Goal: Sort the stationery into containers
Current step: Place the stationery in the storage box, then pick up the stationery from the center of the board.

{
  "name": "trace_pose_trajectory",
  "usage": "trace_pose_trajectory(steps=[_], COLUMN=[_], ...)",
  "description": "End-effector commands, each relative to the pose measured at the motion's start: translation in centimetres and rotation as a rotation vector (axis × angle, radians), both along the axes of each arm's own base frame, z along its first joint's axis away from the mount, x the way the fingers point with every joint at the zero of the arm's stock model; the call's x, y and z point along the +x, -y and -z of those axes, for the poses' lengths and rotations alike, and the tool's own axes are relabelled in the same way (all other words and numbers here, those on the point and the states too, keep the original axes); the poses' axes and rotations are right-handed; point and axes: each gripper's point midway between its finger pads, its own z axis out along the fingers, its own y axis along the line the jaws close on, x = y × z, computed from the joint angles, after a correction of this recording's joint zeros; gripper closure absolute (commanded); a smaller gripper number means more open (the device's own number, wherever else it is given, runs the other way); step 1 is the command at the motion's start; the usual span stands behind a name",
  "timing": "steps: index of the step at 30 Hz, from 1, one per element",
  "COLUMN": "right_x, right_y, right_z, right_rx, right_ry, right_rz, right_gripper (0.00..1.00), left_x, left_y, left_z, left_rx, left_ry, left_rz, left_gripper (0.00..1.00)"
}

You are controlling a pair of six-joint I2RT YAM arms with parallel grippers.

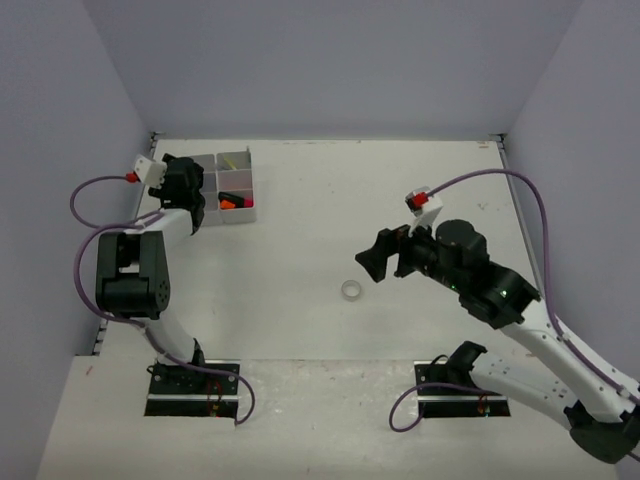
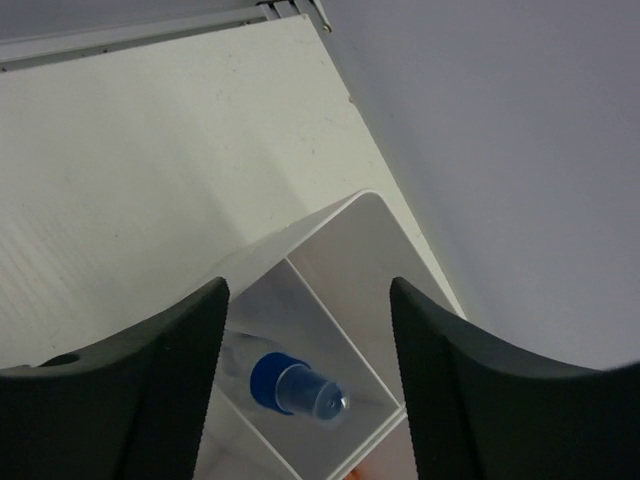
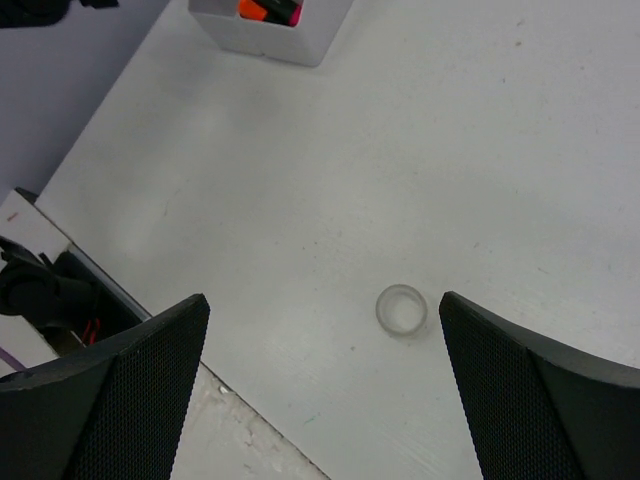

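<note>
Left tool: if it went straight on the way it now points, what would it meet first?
Probably the blue-capped tube, which lies in the tray compartment framed by the open left tool. Depth is unclear, so the tray itself could come first.

Clear glossy tape ring (image 3: pixel 401 310); matt white table (image 3: pixel 500 150).

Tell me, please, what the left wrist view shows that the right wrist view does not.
Only the left wrist view shows the blue-capped tube lying in a compartment of the tray. Only the right wrist view shows the tape ring loose on the table and orange and pink highlighters in the tray. Both show the tray and the table.
</note>
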Motion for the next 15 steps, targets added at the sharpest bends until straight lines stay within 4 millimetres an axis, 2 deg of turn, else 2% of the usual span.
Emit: trace_pose_trajectory(steps=[1, 5, 7, 9, 10, 13, 15], right_x=[2.0, 3.7, 4.0, 3.9, 3.9, 4.0, 4.1], right_y=[-1.5, -1.3, -1.1, -1.2, -1.4, -1.9, -1.9], right_z=[5.2, 10.8, 13.7, 15.9, 16.7, 19.2, 20.3], right_rx=[-0.107, -0.214, -0.266, -0.303, -0.311, -0.340, -0.363], right_ry=[-0.168, -0.316, -0.396, -0.460, -0.481, -0.549, -0.570], right_rz=[0.041, 0.136, 0.172, 0.181, 0.180, 0.188, 0.200], right_gripper=[0.02, 0.16, 0.31, 0.37, 0.40, 0.49, 0.51], left_x=[0.2, -1.6, -3.0, -4.6, -5.3, -10.0, -11.9], left_y=[0.5, 1.3, 1.9, 2.4, 2.8, 4.5, 6.3], left_z=[-6.2, -10.3, -12.3, -13.9, -14.4, -17.1, -16.8], left_rx=[-0.020, -0.053, -0.065, -0.076, -0.080, -0.073, -0.061], left_ry=[0.128, 0.184, 0.191, 0.172, 0.154, 0.146, 0.138], left_rz=[0.033, 0.065, 0.098, 0.122, 0.139, 0.238, 0.352], left_gripper=[0.27, 0.17, 0.11, 0.01, 0.00, 0.00, 0.00])
